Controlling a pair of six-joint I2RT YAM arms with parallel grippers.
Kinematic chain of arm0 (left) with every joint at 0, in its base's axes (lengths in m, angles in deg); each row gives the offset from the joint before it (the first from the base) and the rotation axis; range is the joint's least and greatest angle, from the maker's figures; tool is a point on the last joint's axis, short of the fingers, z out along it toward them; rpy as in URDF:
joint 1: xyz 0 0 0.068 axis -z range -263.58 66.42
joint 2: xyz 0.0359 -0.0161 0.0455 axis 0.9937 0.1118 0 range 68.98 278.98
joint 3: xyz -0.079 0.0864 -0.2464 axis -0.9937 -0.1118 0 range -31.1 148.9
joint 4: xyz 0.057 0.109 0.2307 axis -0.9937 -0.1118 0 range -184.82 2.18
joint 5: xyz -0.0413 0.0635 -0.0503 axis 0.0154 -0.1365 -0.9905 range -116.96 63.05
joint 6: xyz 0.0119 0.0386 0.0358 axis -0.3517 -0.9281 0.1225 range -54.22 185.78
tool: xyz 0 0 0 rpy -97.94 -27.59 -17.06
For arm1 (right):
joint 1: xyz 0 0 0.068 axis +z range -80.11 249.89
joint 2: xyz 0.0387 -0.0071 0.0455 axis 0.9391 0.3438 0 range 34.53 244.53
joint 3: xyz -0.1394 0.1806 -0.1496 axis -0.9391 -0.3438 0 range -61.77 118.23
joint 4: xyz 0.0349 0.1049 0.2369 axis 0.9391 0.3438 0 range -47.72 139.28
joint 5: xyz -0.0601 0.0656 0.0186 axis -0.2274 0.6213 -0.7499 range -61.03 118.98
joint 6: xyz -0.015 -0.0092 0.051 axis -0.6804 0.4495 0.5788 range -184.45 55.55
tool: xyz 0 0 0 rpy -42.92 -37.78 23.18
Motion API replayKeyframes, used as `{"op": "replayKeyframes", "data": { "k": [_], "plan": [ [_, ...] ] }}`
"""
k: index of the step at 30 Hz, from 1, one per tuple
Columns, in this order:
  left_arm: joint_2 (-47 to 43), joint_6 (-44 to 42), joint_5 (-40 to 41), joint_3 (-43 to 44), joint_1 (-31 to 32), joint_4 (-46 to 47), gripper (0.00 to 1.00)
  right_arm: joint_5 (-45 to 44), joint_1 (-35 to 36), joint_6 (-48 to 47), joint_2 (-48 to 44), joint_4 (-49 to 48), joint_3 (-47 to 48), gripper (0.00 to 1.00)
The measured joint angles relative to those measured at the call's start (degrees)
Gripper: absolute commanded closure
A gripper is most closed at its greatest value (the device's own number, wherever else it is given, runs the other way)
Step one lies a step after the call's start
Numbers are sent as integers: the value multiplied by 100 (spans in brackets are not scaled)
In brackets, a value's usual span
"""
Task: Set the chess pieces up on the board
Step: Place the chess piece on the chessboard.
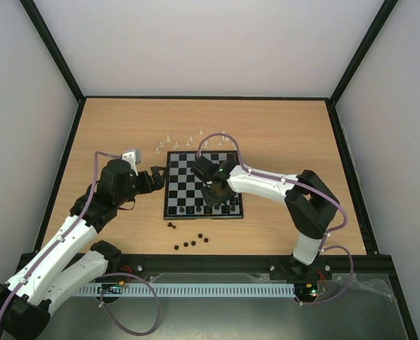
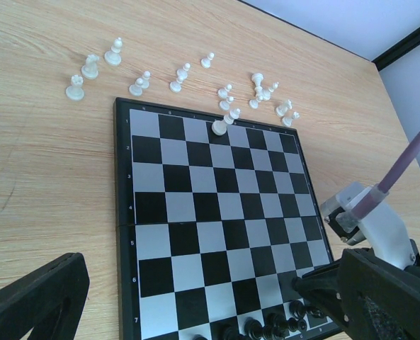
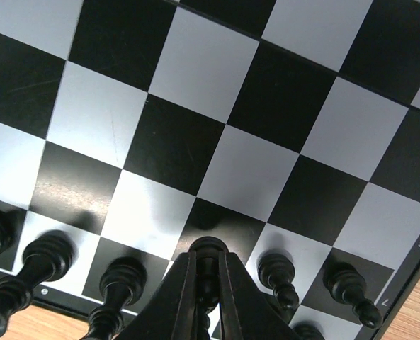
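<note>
Right gripper (image 3: 208, 261) is pinched nearly shut on the head of a black piece (image 3: 208, 246), one finger (image 3: 183, 287) each side of it. The piece's base is hidden by the fingers, so can't tell if it touches the board (image 3: 227, 170). The grip sits over the board's near end, among the rows closest to the near edge. Other black pieces (image 3: 277, 269) stand upright around it: at least three to its right in the wrist view, three or so to its left, one cut off by the frame. The right arm reaches in from the right, wrist above the board's middle.

Left gripper (image 1: 155, 178) is spread as wide as it goes and holds nothing. It hangs just beside the board's left edge. One left finger (image 2: 32, 297) shows in the low left corner of its wrist view, off the board over the table (image 2: 47, 177).

Board lies flat mid-table. White pieces (image 2: 181, 74) are scattered on the table just past the far edge, most upright. A few at the right end of the bunch look tipped, too small to be sure. One white piece (image 2: 219, 127) stands on the board's far row. Loose black pieces (image 1: 192, 243) lie on the table in a short curved line, between the board's near edge and the arm bases. A stray black piece (image 1: 172, 225) sits apart, close to the board's near left corner.
</note>
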State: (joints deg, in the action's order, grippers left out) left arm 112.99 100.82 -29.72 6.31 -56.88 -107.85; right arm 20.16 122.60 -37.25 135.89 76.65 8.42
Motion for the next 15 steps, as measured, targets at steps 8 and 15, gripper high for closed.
{"op": "replayKeyframes", "data": {
  "k": [8,15],
  "plan": [
    [0,0,2,-17,-4,0,1,11,0,-2,214,-20,-35,91],
    [0,-4,0,-44,-7,-2,1,13,0,-4,262,-24,-35,85]
  ]
}}
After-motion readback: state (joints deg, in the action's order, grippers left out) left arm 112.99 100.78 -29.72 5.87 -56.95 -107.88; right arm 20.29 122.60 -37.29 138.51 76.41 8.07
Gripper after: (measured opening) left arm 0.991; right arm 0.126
